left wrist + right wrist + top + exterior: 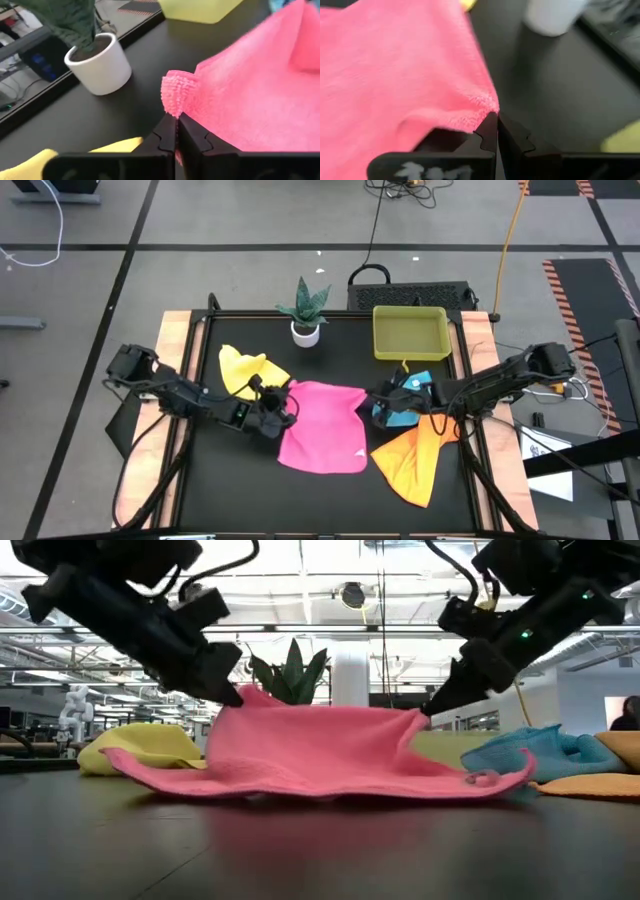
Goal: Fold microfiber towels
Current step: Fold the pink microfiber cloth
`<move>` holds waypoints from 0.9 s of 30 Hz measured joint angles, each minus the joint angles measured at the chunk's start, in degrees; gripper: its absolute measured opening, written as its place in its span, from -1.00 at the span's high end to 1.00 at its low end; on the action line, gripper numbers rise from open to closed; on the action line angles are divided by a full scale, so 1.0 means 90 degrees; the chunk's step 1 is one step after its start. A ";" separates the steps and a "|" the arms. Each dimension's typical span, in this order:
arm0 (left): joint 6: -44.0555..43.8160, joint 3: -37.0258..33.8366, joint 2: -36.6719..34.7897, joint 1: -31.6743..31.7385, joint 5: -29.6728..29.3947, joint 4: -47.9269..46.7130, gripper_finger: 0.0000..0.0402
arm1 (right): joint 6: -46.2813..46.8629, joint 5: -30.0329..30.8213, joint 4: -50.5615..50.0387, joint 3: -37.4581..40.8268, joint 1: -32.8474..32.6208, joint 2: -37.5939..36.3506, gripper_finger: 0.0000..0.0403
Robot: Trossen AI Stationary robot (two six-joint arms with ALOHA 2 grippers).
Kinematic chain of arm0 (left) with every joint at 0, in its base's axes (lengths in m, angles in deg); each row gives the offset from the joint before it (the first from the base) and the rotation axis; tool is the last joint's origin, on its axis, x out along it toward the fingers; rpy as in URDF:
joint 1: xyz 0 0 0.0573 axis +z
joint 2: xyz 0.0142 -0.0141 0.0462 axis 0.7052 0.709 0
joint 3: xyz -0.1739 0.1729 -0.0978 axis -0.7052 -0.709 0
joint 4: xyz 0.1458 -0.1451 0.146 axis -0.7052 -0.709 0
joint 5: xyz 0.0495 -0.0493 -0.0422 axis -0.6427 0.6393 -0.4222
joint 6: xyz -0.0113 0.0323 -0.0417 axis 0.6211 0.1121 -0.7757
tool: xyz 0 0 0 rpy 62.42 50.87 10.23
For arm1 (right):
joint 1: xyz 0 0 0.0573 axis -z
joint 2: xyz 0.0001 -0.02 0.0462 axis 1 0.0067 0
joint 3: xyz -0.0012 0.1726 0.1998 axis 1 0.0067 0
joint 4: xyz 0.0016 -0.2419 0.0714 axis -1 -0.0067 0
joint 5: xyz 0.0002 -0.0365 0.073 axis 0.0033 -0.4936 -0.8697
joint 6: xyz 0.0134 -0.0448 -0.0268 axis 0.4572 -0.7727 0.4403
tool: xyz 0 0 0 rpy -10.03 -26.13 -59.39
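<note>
The pink towel [325, 430] lies mid-table, its two far corners raised and its near part [320, 785] flat on the black table top. My left gripper [288, 406] is shut on the far left corner, and my right gripper [371, 404] is shut on the far right corner. The yellow towel [245, 370] lies crumpled at the far left behind my left arm. The light blue towel [405, 402] lies bunched under my right arm. The orange towel [415, 460] is spread at the near right. My left gripper pinches the pink towel's far left corner [175, 100] between its two fingers, and the corner's tip sticks out past the fingertips. The fingers come from the table's left, slanting down. That corner [243, 698] is lifted off the table. My right gripper pinches the pink towel's far right corner [487, 111] between its two fingers, at their free ends. The fingers come from the table's right, slanting down. The corner [418, 716] is held up, and the far edge sags slightly between the two grippers.
A potted plant in a white pot [305, 330] stands at the far middle, just behind the pink towel. A yellow-green tray [408, 332] sits at the far right. The near left of the table [230, 480] is bare black surface.
</note>
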 joint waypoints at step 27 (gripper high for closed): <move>0.1945 -0.0047 0.0372 0.2571 0.4880 0.1865 0.13 | -0.0641 -0.1717 -0.2095 -0.0661 -0.0276 -0.0034 1.00</move>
